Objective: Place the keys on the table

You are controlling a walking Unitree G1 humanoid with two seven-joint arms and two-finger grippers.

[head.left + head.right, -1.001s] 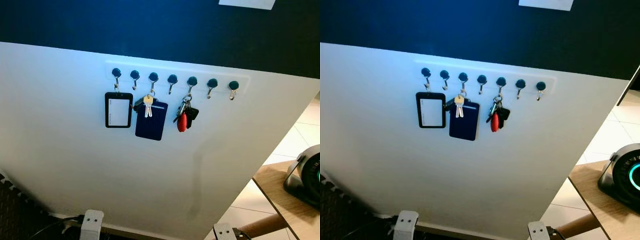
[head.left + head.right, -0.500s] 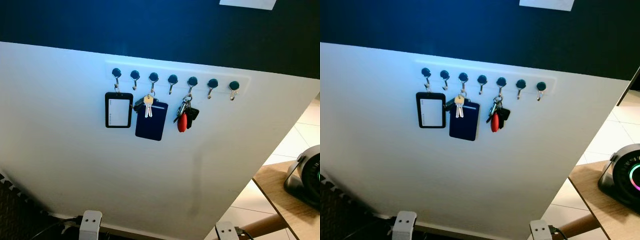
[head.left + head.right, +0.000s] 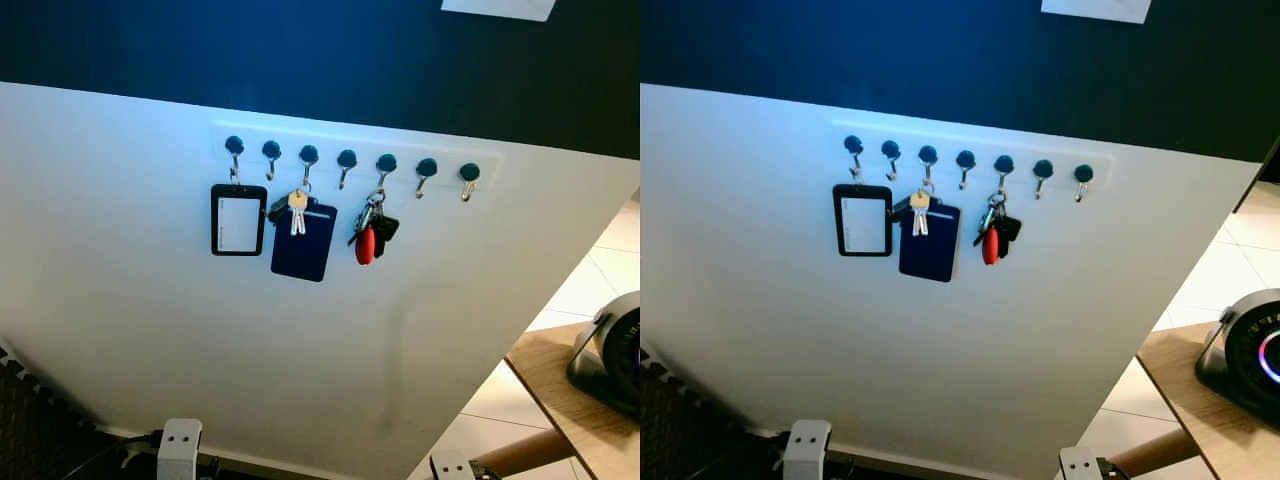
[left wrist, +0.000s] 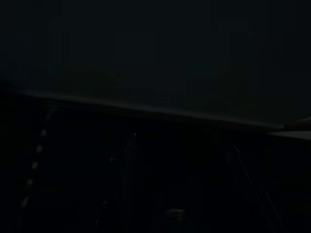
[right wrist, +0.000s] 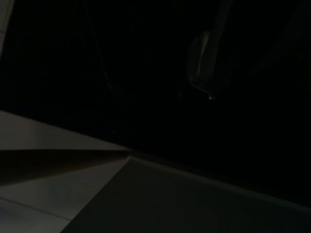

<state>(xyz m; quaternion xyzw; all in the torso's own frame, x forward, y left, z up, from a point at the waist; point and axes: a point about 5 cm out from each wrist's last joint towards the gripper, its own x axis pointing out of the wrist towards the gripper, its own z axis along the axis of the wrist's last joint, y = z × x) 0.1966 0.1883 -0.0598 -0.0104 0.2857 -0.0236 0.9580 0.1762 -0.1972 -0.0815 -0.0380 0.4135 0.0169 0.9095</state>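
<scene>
A bunch of keys with a red fob and a black fob (image 3: 368, 235) hangs from the fifth hook of a white hook rail (image 3: 350, 158) on a white panel. Two silver keys (image 3: 297, 212) hang from the third hook in front of a navy card holder (image 3: 303, 248). The wooden table (image 3: 570, 410) shows at the lower right, below and right of the hooks. Both arms hang low and idle; a white part of the left arm (image 3: 178, 443) and of the right arm (image 3: 450, 466) peek in at the bottom edge. Both wrist views are nearly black.
A black badge holder (image 3: 238, 220) hangs on the first hook. A round dark device (image 3: 618, 350) stands on the table's corner. A dark textured mat (image 3: 30, 430) lies at the lower left, pale floor tiles (image 3: 590, 290) at the right. The wall above the panel is dark blue.
The picture has shifted very slightly as the camera moved. Nothing on the hooks has moved. The light ring on the round device has changed colour.
</scene>
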